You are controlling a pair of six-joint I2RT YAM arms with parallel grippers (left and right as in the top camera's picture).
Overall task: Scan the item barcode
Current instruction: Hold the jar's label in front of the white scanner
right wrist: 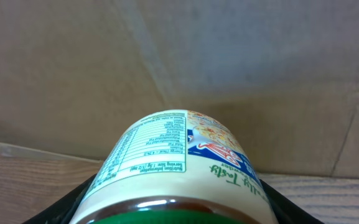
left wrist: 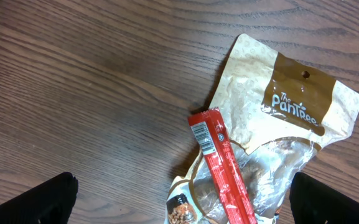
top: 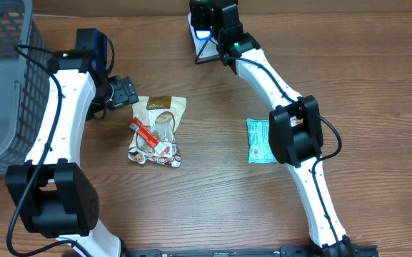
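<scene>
Nearer in, the left pincer (top: 129, 91) hangs wide open over the snack pouch (left wrist: 279, 112), holding nothing. At the table's (top: 213, 193) far end, the right pincer (right wrist: 174, 206) clamps the labelled jar (right wrist: 160, 155), long axis pointing straight ahead, no barcode showing.

surface: brown wood-grain table (top: 206, 214) | backdrop: tan cardboard wall (right wrist: 229, 56) | left edge: grey wire basket (top: 6, 64)

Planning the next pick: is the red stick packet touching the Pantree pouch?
Touching. The left wrist view shows the red stick packet lying directly on top of the Pantree pouch, overlapping its clear window.
</scene>
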